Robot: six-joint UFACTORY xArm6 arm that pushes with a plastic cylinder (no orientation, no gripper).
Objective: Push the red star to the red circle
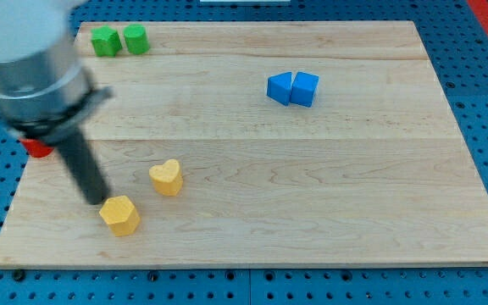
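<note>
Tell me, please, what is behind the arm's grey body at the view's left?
A red block shows only as a sliver beneath the arm; its shape is covered. My tip sits beside the yellow hexagon block.

My tip sits just upper-left of the hexagon block.

A blurred pale grey cylindrical arm narrows through a black collar into a straight dark rod.

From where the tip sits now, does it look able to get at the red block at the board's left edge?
Probably yes. My tip rests beside the yellow hexagon block, and the red block lies up-left with bare board between. The arm hides most of it, so its shape is unclear.
</note>
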